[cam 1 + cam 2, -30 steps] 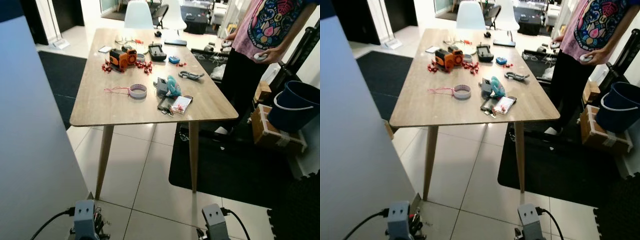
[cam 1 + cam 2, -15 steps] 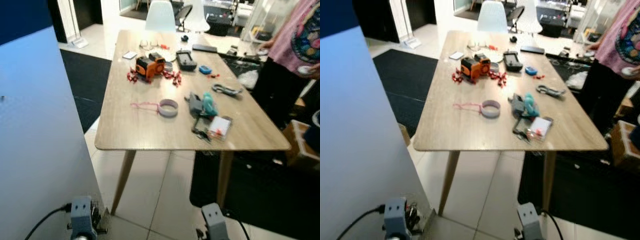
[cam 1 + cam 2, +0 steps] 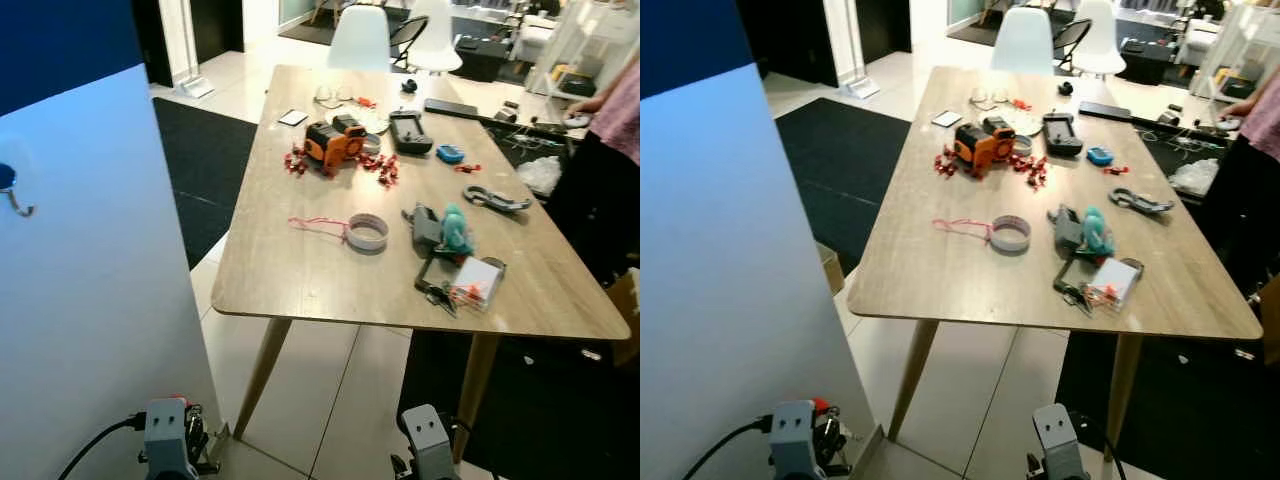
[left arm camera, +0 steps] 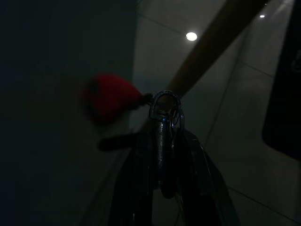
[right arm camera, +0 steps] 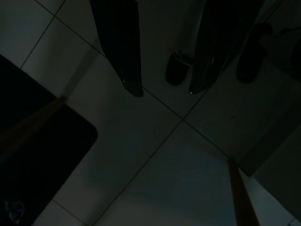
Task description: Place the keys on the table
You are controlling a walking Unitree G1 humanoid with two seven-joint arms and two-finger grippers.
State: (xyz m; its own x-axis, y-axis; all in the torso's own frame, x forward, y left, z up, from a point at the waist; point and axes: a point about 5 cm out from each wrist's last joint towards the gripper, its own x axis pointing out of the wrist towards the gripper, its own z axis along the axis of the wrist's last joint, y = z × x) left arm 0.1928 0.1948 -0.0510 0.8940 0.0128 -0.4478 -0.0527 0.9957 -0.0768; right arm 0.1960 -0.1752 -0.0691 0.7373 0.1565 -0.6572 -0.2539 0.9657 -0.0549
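— Keys (image 4: 162, 123)?
— Hanging pinched between the closed fingers of the left gripper (image 4: 162, 188), ring uppermost, red fob (image 4: 112, 98) dangling beside. Riding well above the floor tiles (image 3: 985, 400), probably to keep the bunch from swinging while walking.

— Right gripper (image 5: 164, 89)?
— Hanging idle over the tiles, fingers spread apart, carrying nothing.

— Table (image 3: 300, 280)?
— Standing ahead, well apart from the keys. Holding plenty already: tape roll (image 3: 366, 231), orange gadget (image 3: 333, 145), teal item (image 3: 456, 228), small packet (image 3: 477, 281).

— Best landing spot?
— Judging the bare near-left stretch of the wood easiest, being closest to the left arm and free of clutter.

— Still remaining?
— Closing in, lifting the arm above the edge, releasing. Minding the blue panel (image 3: 90, 260) at the left.
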